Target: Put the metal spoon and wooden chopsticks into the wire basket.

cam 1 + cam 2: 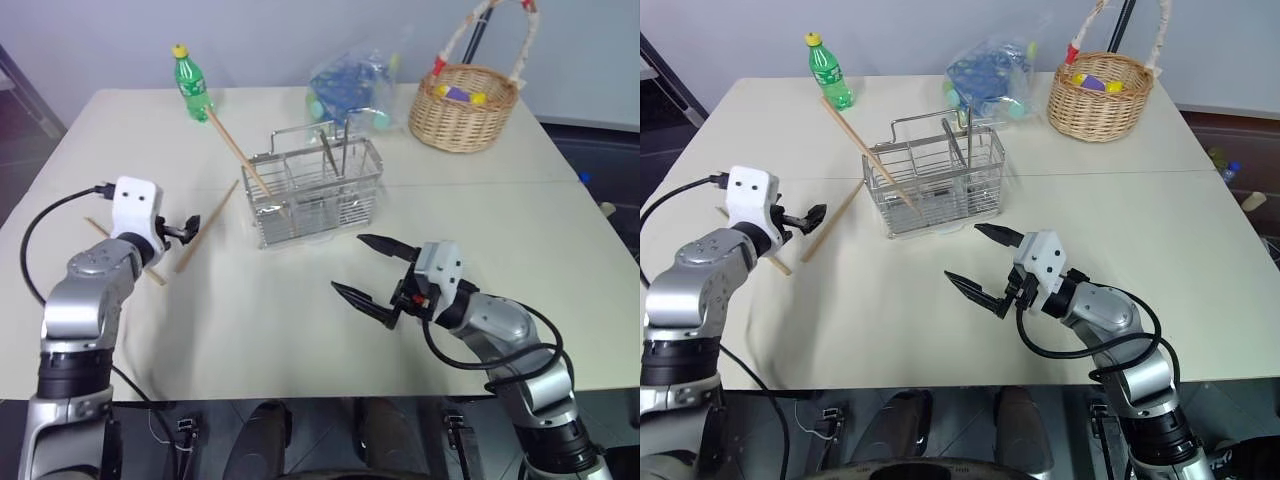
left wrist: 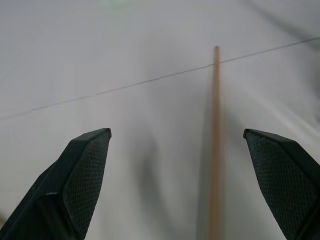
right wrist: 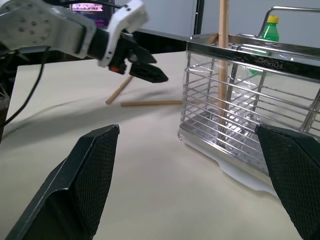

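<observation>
two chopsticks left on table, frame left; one stands in wire basket. left gripper and right gripper wide, empty. risk: thin stick rolls away during pinch.

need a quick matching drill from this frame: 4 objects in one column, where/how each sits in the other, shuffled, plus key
Things
1. green bottle
2. wicker basket
3. wire basket
4. left tool

Places or states
A. table middle, one chopstick leaning out of it
B. far right corner of the table, hoop handle up
C. open, holding nothing, by a chopstick lying flat
D. upright at the far left edge, yellow cap

Pairs: 1-D, 2-B, 3-A, 4-C
</observation>
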You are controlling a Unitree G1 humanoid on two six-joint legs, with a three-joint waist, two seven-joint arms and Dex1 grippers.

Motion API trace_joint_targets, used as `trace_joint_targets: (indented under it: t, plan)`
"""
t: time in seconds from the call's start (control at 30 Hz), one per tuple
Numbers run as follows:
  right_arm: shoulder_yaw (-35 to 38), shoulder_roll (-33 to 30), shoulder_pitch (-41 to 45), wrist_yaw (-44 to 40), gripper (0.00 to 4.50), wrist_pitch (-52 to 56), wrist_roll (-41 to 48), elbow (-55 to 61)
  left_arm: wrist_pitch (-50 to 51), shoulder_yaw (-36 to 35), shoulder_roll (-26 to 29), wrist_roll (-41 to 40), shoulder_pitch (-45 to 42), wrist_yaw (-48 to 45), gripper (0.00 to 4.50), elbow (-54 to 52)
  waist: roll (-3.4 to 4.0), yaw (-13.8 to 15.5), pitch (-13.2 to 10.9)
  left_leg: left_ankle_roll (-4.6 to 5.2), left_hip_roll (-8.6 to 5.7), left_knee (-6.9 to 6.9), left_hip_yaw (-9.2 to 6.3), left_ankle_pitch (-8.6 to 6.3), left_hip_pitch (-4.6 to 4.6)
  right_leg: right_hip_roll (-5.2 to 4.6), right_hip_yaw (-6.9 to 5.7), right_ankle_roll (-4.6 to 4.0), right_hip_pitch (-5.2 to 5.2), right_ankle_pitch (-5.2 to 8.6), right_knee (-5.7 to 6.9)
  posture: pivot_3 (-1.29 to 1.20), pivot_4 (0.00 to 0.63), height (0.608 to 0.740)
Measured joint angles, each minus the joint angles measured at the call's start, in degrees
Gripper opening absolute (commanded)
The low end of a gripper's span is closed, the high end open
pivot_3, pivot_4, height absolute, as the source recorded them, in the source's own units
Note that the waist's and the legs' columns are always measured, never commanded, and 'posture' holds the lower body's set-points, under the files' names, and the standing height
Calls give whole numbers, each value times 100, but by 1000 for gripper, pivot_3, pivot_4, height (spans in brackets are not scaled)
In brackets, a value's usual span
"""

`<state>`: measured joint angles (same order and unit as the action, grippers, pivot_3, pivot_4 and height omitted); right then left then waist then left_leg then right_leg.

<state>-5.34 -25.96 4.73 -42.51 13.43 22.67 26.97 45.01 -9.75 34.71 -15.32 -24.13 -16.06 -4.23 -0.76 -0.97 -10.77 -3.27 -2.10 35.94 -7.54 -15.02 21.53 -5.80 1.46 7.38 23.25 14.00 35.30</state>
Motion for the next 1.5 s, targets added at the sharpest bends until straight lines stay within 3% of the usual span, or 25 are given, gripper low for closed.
trace_joint_targets:
  t: [0.37, 0.73, 0.83, 1.07, 1.5]
  plan:
    - [-5, 120, -127, 277, 4459, -71, -167, 2, 1613, 856, 136, 491, -1185, -22, 4500, 1243, -4, 2, -2, -1, -1, 3, -1, 1, 0, 1, 0, 1, 4, 0, 15, 0, 150, 740]
    - [-64, 222, -146, 425, 4459, -144, -252, 2, 2078, 1364, 199, 813, -1995, -370, 4500, 2028, -1, 1, 0, -3, -1, 6, -2, 2, -8, 1, 0, 2, 2, 0, 28, 0, 150, 740]
    - [-67, 229, -159, 452, 4500, -144, -287, 2, 2097, 1380, 148, 857, -2018, -433, 3710, 2042, -2, 2, 0, -5, -1, 7, -1, 3, -8, 1, 0, 2, 2, 0, 30, 0, 150, 740]
    - [-95, 235, -174, 493, 4500, -144, -332, 2, 2289, 1382, -13, 843, -1926, -608, 44, 1799, -2, -28, 1, -5, -1, 8, -2, 3, -13, 1, 1, 1, 4, 0, 45, 0, 150, 740]
    - [-97, 227, -174, 490, 4500, -138, -328, 2, 2543, 1278, -15, 850, -1770, -506, 44, 1483, -2, -43, 1, -5, -1, 9, -1, 3, -13, 1, 3, 0, 10, 1, 58, 0, 150, 740]
